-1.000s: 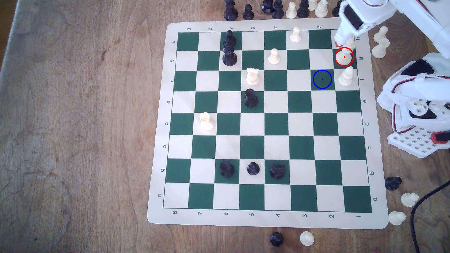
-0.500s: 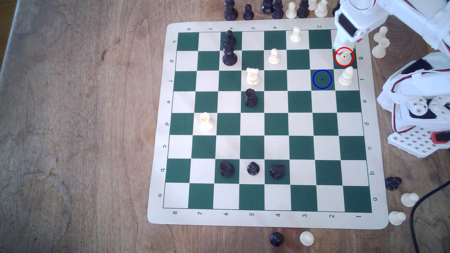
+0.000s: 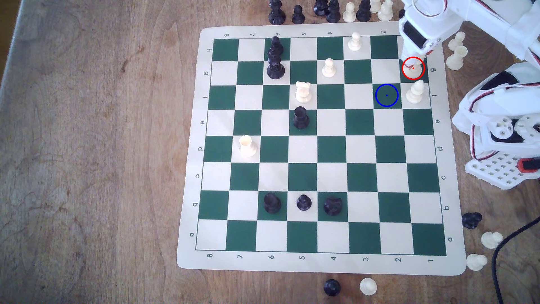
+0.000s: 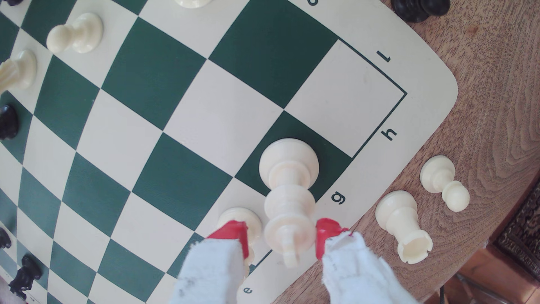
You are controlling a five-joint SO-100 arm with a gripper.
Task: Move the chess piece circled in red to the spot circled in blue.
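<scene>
The chess piece point(image 3: 413, 72), a tall cream-white one with a knobbed crown, stands upright on the red-ringed green square at the board's far right edge in the exterior view. My gripper point(image 3: 412, 58) reaches down over it from the top right corner and hides its head there. In the wrist view the piece point(image 4: 287, 175) rises between my red-tipped fingers point(image 4: 233, 235). The gripper point(image 4: 282, 237) is open and straddles the crown, with a gap on one side. The spot point(image 3: 386, 95), a green square with a blue ring and dot, lies one square diagonally away and is bare.
A white pointed-head piece point(image 3: 415, 93) stands on the square beside the ringed piece, partly behind one finger point(image 4: 244, 217). Off the board's edge a white rook point(image 4: 406, 225) and pawn point(image 4: 444, 181) stand close. The arm's base point(image 3: 502, 140) fills the exterior view's right.
My gripper has shifted toward the exterior view's left and come down over the ringed piece's head. The piece stays on its square.
</scene>
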